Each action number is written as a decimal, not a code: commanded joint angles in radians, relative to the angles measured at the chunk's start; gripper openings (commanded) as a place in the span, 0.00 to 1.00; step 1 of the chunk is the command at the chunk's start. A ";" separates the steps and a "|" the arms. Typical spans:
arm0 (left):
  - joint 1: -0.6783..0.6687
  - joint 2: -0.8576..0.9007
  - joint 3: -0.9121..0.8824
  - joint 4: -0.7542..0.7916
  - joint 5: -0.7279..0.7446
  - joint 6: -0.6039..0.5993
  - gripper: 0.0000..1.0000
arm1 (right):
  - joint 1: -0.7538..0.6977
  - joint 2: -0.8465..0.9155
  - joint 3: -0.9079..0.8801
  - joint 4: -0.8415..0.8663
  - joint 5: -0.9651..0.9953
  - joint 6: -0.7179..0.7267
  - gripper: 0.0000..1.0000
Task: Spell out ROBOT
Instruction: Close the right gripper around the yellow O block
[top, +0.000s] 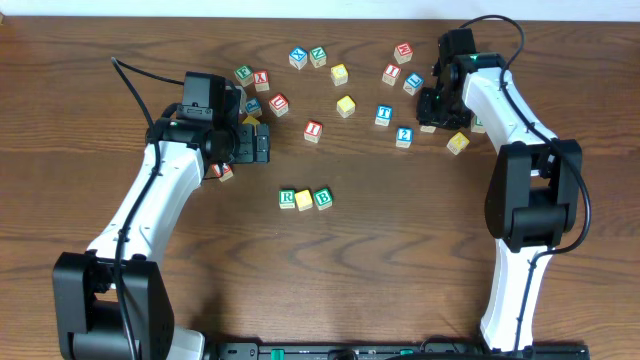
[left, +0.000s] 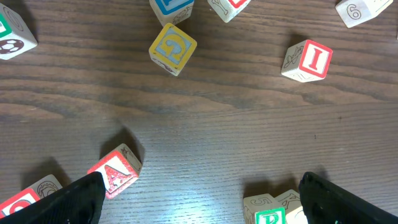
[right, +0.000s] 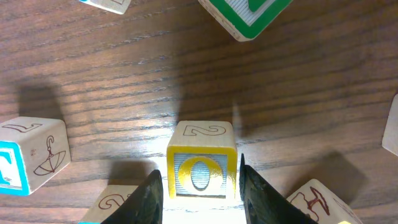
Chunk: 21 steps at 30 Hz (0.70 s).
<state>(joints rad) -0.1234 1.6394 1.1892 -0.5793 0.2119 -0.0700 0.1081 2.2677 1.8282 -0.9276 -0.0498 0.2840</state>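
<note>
A row of three blocks lies mid-table: green R (top: 287, 198), a yellow block (top: 304, 199) and green B (top: 323, 198). My right gripper (top: 436, 108) is at the back right among loose blocks. In the right wrist view its fingers (right: 200, 186) press close against both sides of a yellow O block (right: 201, 171). A blue T block (top: 384, 115) lies left of it, and shows in the right wrist view (right: 25, 155). My left gripper (top: 258, 143) is open and empty over bare wood (left: 199, 205). The R block (left: 270, 214) is near its right finger.
Several loose letter blocks lie across the back of the table. A red A block (left: 115, 171) sits by my left finger, with a yellow G block (left: 172, 48) and a red I block (left: 309, 60) beyond. A green-edged block (right: 249, 15) lies ahead of the O.
</note>
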 joint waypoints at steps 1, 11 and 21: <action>0.000 0.001 -0.006 -0.003 0.013 0.018 0.98 | 0.011 -0.005 0.018 0.004 -0.002 -0.012 0.35; 0.000 0.001 -0.006 -0.003 0.013 0.017 0.98 | 0.019 -0.005 0.017 0.016 0.012 -0.013 0.35; 0.000 0.001 -0.006 -0.003 0.012 0.018 0.98 | 0.023 -0.005 0.017 0.024 0.025 -0.022 0.35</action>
<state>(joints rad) -0.1234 1.6394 1.1892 -0.5793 0.2119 -0.0700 0.1184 2.2677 1.8282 -0.9073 -0.0437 0.2768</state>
